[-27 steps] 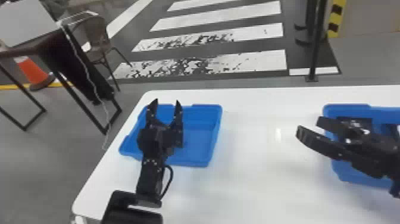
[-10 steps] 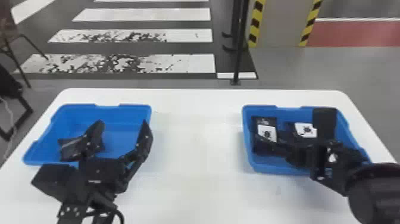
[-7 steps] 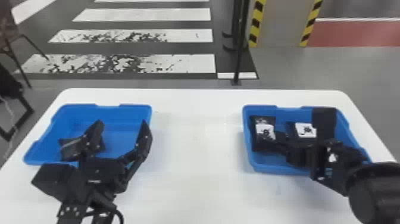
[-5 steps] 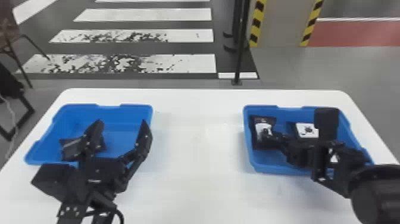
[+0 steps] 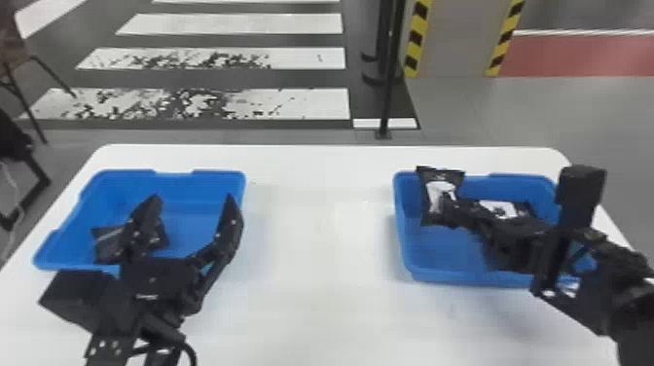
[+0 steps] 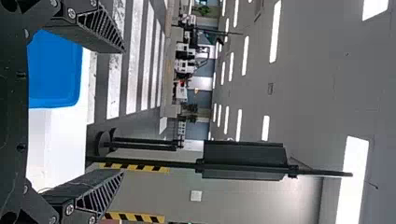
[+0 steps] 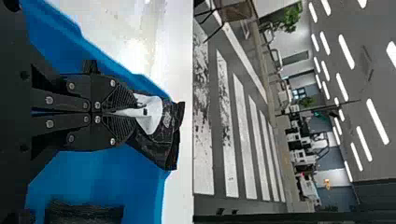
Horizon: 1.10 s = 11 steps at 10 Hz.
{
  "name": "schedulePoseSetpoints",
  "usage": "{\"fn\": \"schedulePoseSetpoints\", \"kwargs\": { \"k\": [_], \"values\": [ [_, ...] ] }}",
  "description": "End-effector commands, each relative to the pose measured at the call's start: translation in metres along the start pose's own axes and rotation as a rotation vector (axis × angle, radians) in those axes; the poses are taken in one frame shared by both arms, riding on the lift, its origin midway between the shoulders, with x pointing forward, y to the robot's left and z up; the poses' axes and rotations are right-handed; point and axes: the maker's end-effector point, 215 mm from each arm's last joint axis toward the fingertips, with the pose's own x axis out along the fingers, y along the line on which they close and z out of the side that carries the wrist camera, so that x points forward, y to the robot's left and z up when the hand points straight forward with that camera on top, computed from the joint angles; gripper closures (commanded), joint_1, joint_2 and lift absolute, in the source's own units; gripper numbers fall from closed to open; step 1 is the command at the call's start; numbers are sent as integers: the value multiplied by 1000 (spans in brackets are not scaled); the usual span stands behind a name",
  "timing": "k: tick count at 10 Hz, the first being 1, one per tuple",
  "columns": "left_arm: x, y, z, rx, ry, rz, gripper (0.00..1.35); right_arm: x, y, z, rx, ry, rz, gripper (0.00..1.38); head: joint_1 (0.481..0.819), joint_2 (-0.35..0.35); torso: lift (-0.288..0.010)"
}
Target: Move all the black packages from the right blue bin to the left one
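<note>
1. While the left gripper [image 5: 192, 197] gapes, one black plastic package [image 5: 108, 246] lies delivered beside its outer finger, inside the blue plastic left bin [image 5: 219, 174]
2. The right gripper [image 7: 133, 112] pinches a white-labelled black pouch [image 7: 161, 151] at the blue right bin [image 5: 438, 277]
3. Right of those fingers, another package [image 5: 499, 209] awaits transfer

The black left arm [image 5: 104, 321] bears a looping cable [image 5: 190, 349]; the black right arm [image 5: 596, 292], a boxy housing [image 5: 580, 187]. Ribbed, tapered fingers [image 6: 100, 30] and silver screws [image 6: 71, 13] mark the left gripper [image 5: 192, 197].
</note>
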Motion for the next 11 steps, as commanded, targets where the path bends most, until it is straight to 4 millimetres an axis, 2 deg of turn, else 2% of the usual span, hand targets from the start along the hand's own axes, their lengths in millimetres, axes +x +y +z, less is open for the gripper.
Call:
{"fn": "schedulePoseSetpoints", "kwargs": {
  "k": [1, 3, 4, 5, 6, 8, 9, 10, 11],
  "values": [
    [0, -3, -3, -39, 11, -2, 156, -3, 41, 26, 40, -45, 140, 1139, 695, 27, -183],
    [-1, -9, -27, -173, 89, -5, 160, 2, 115, 51, 67, -83, 380, 1139, 695, 90, -183],
    [-1, -17, -28, -228, 102, -28, 160, 4, 148, 55, 104, -95, 507, 1139, 695, 105, -183],
    [1, -33, -30, -293, 135, -71, 160, 10, 178, 43, 186, -64, 628, 1139, 695, 142, -183],
    [4, -51, -25, -360, 150, -122, 160, 14, 198, 34, 221, -38, 688, 1139, 695, 168, -183],
    [6, -66, 17, -508, 65, -167, 160, 17, 216, 15, 245, 5, 727, 1139, 695, 188, -183],
    [5, -76, 30, -560, 61, -192, 160, 16, 233, 13, 244, 19, 762, 1139, 695, 191, -183],
    [5, -84, 37, -572, 61, -216, 160, 15, 254, 11, 237, 34, 807, 1139, 695, 201, -183],
    [5, -90, 35, -550, 77, -232, 160, 15, 270, 6, 222, 51, 835, 1139, 695, 214, -183]
  ]
}}
